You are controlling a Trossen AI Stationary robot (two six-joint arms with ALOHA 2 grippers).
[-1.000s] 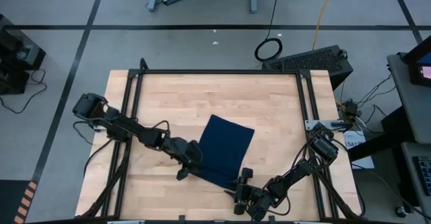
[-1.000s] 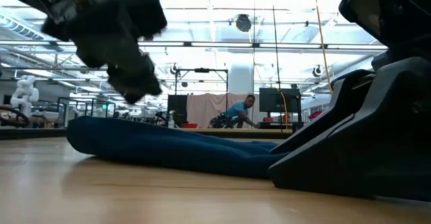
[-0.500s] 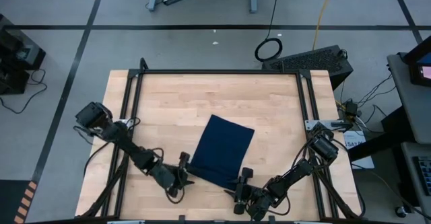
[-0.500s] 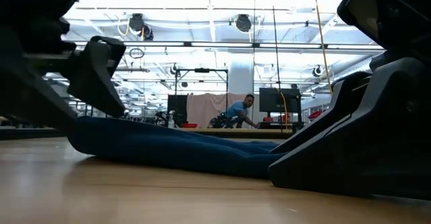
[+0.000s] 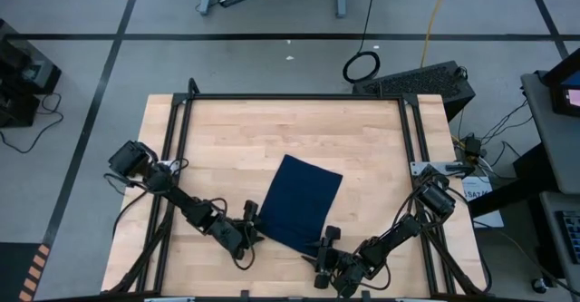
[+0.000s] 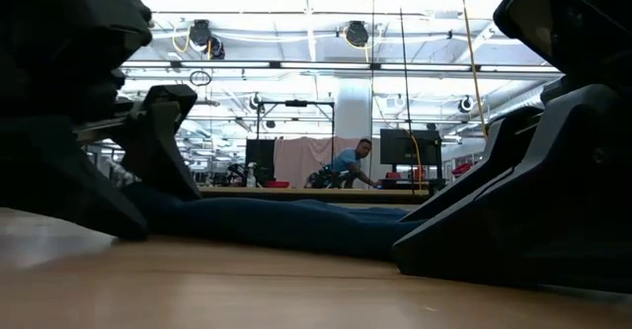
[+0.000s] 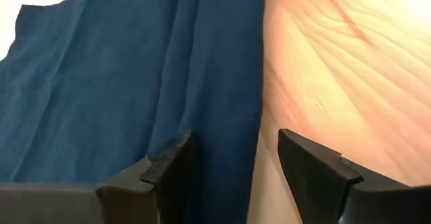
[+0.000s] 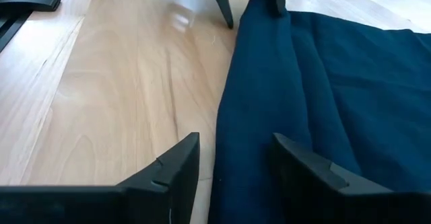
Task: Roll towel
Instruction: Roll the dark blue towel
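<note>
The dark navy towel (image 5: 299, 202) lies flat and askew on the wooden table, with a raised fold (image 8: 259, 83) running along its near edge. My left gripper (image 5: 251, 227) stands open at the left end of that fold, low on the table. My right gripper (image 5: 324, 245) stands open at the fold's right end. In each wrist view the fold (image 7: 219, 83) runs between that arm's own two fingers. The left arm's fingertips (image 8: 222, 5) also show far off in the right wrist view, astride the fold. My left gripper straddles the fold's left end, coming slanting down from the table's left. One finger (image 7: 168, 160) is over the cloth, the other (image 7: 310, 167) over bare wood; I cannot tell whether they touch. My right gripper straddles the fold's right end, one finger (image 8: 303, 163) over cloth, one (image 8: 178, 160) over wood; I cannot tell whether they touch.
Black frame rails run along the table's left side (image 5: 172, 157) and right side (image 5: 415, 148). Bare wood (image 5: 272, 130) lies beyond the towel toward the far edge. A person (image 6: 351, 163) sits far back in the room behind the table.
My left gripper has come down and toward the table's near edge, rolling at the wrist, and now stands low at the left end of the towel's near fold. The towel lies as before.
</note>
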